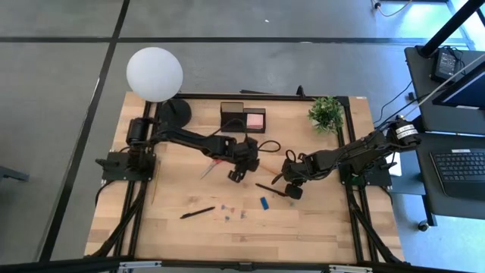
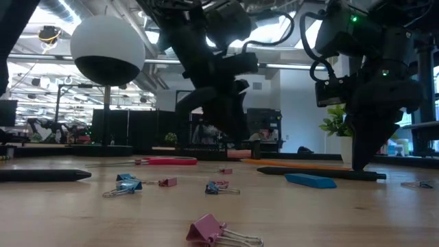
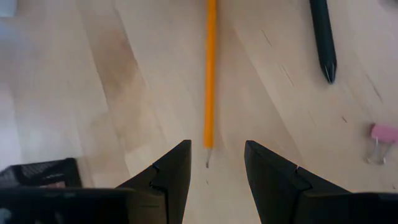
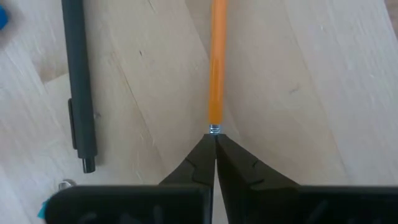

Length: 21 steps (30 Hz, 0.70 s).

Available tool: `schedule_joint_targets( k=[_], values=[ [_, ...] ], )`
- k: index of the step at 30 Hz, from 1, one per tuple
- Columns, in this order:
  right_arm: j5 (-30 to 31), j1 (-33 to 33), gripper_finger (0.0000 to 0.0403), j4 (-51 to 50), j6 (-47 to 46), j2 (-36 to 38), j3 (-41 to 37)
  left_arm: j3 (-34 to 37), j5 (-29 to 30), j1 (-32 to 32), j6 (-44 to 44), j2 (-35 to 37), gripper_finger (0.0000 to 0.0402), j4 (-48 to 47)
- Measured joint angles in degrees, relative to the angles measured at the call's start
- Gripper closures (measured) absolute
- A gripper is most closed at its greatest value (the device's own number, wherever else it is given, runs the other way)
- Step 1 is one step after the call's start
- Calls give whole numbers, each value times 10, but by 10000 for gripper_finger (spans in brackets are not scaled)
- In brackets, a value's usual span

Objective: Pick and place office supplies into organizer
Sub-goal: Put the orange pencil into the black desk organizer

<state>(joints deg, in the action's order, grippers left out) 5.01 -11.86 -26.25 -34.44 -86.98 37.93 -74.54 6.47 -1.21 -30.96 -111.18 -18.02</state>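
High view: left gripper [image 1: 238,174] hangs mid-table w/ fingers apart, nothing between them; red-handled scissors [image 1: 214,163] lie just beside it on the lamp side. Right gripper [image 1: 292,190] sits near it, fingers clenched, a black pen [image 1: 267,187] by its tips. Organizer [image 1: 242,117] is at the far edge, well clear of both sets of fingers, pink sticky-note pad [image 1: 255,119] inside one compartment. Another pen [image 1: 197,212], small blue block [image 1: 264,202] and tiny clips [image 1: 234,212] lie on the near side of both grippers. The pencil is hard to make out here.

Low view: shows what overhead can't, i.e. clips [image 2: 125,185] are binder clips in blue and pink, one pink one [image 2: 221,231] closest to cam. Right gripper's tip [image 2: 359,167] comes down to the tabletop beside the pen [image 2: 322,173], blue block [image 2: 310,180] just in front. Left gripper [image 2: 230,134] is off the table. Scissors [image 2: 167,161] flat behind.

Left wrist view: pencil [image 3: 210,68] clear now, orange, lying straight ahead of the gap between the released fingers [image 3: 168,180], its end just past the tips, not gripped. Pen tip [image 3: 324,37] and a pink clip [image 3: 382,138] off to one side.

Right wrist view: closed fingers [image 4: 196,168] meet at a point touching the pencil's [image 4: 216,62] metal end; it's held. Pen [image 4: 79,81] lies alongside, apart from the fingers
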Motion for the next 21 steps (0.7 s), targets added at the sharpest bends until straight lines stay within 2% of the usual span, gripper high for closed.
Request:
schedule_joint_targets(
  k=[16,21],
  values=[
    [5,-2,386,15,-11,0,0,-88,-4,1,-7,-80,256,-45],
    [5,-2,386,15,-10,0,0,-92,-1,1,-18,-92,256,-44]
  ],
)
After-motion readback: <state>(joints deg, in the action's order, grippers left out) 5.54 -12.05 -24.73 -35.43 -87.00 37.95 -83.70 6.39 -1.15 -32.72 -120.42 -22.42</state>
